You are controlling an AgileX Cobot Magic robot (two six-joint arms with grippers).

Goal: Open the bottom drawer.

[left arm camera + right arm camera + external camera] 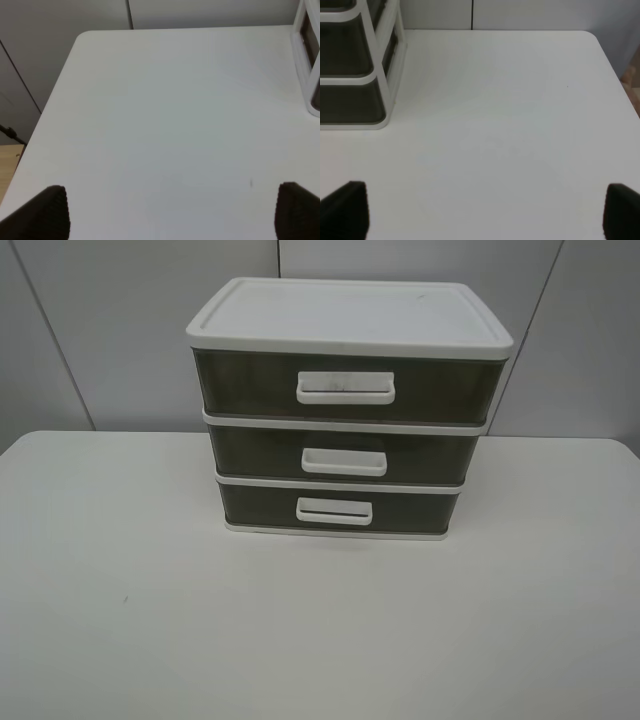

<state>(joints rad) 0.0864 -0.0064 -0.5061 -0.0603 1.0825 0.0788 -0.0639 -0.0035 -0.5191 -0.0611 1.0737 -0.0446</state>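
Note:
A white three-drawer cabinet (345, 315) stands at the back middle of the white table (300, 640). The bottom drawer (260, 506) is smoky brown, shut flush, with a thin white loop handle (334, 510). Neither arm shows in the high view. In the left wrist view my left gripper (172, 212) is open over bare table, the cabinet's corner (307, 75) at the frame edge, far off. In the right wrist view my right gripper (485, 212) is open over bare table, the cabinet's side (380, 75) ahead of it, apart.
The middle drawer (250, 452) and top drawer (240, 380) are shut too, each with a white handle. Grey wall panels (100, 320) stand behind the table. The table's edges show in both wrist views.

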